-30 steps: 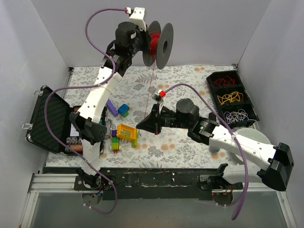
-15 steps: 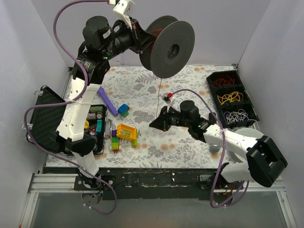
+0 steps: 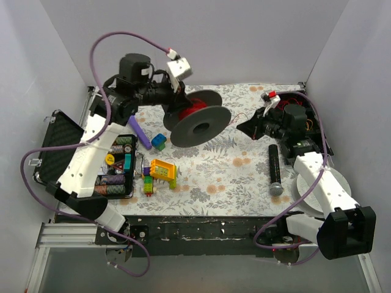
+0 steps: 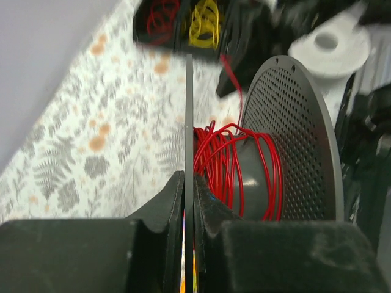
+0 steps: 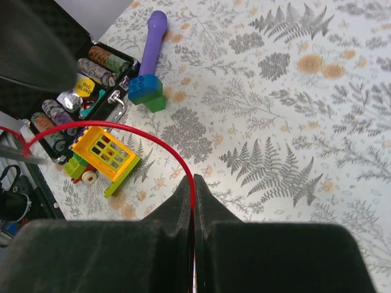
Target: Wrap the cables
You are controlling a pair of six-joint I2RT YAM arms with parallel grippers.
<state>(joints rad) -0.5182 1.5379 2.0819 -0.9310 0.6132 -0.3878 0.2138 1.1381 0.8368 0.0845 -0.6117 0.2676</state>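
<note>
My left gripper (image 3: 178,101) is shut on one flange of a black spool (image 3: 197,122) and holds it tilted high above the table's back middle. Red cable (image 3: 194,112) is wound on its core. In the left wrist view the jaws (image 4: 189,178) pinch the thin flange edge (image 4: 189,110), with the red windings (image 4: 235,162) and the perforated far flange (image 4: 299,140) beside them. A loose strand (image 3: 235,119) runs from the spool to my right gripper (image 3: 241,126). In the right wrist view that gripper (image 5: 193,179) is shut on the red cable (image 5: 122,127), which arcs away to the left.
An open black case (image 3: 58,152) with rolls stands at the left. A purple stick (image 3: 139,131), a blue-green brick (image 3: 159,141) and a yellow toy (image 3: 162,170) lie near it. A black cylinder (image 3: 275,168) and a white reel (image 3: 327,180) lie at the right. A compartment tray (image 3: 314,131) sits behind my right arm.
My left arm has brought the spool forward from the back, still high above the table. My right gripper has moved right and back toward the tray, keeping the red cable.
</note>
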